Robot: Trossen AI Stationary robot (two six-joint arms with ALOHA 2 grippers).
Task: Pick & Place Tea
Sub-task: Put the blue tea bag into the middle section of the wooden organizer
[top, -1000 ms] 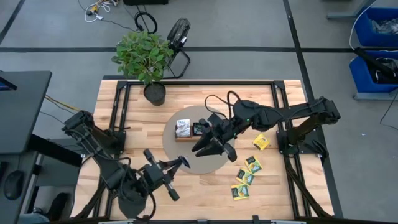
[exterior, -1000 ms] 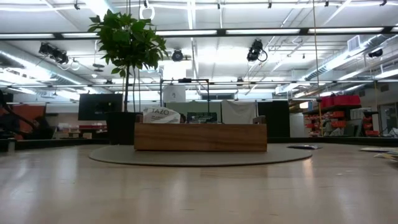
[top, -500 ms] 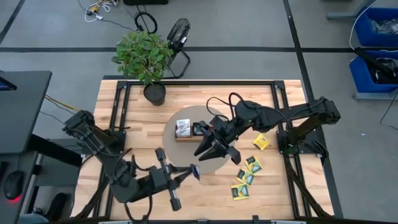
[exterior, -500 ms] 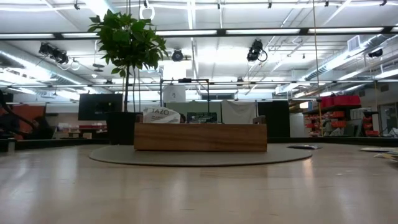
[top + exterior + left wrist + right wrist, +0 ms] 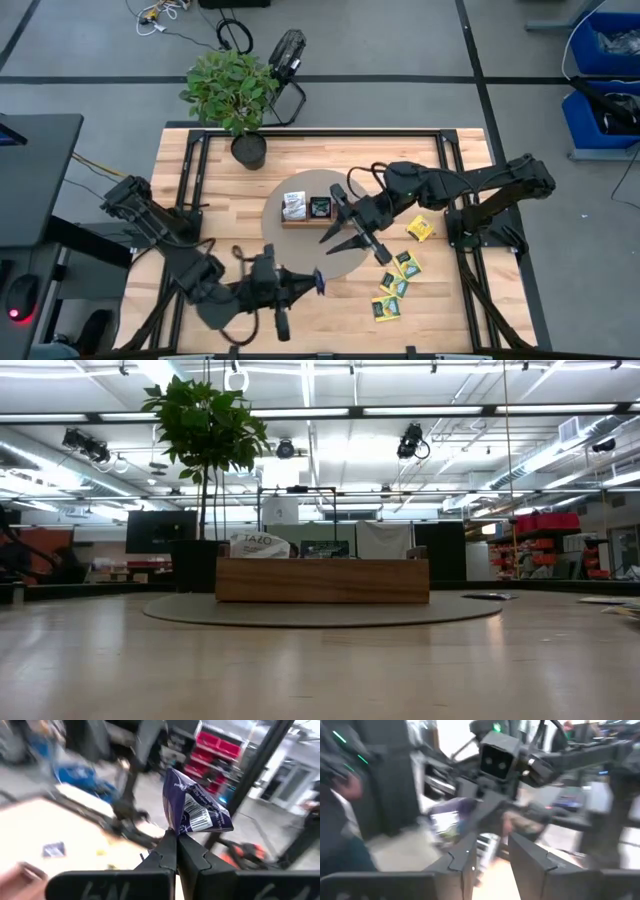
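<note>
My left gripper [image 5: 307, 283] is near the table's front edge, left of centre, shut on a dark blue tea packet [image 5: 194, 807] that is raised above the wood beside the round grey mat [image 5: 285, 240]. My right gripper [image 5: 352, 244] hovers open over the mat, its fingers [image 5: 465, 855] bare, facing the left gripper. A brown wooden tray [image 5: 300, 222] lies on the mat with a white packet [image 5: 293, 207] and a dark packet [image 5: 320, 207] standing in it. Several yellow-green packets [image 5: 395, 285] lie flat on the table at the right. My left gripper pinches the dark blue packet by its lower edge [image 5: 176, 829] between the tips of its two fingers. The fingers lie level and point toward the table's right side. The packet stands out beyond the fingertips, puffed and creased, lifted clear of the table.
A potted plant [image 5: 235, 95] stands at the far left of the table, behind the mat. One yellow packet [image 5: 420, 228] lies apart near the right arm's base. Black frame rails [image 5: 320, 130] border the table. Bare wood lies between the mat and the near edge.
My left gripper has swung with the blue packet toward the table's right, along the near edge of the mat, and has rolled about its own axis. My right gripper has rolled about its axis over the mat and stayed open.
</note>
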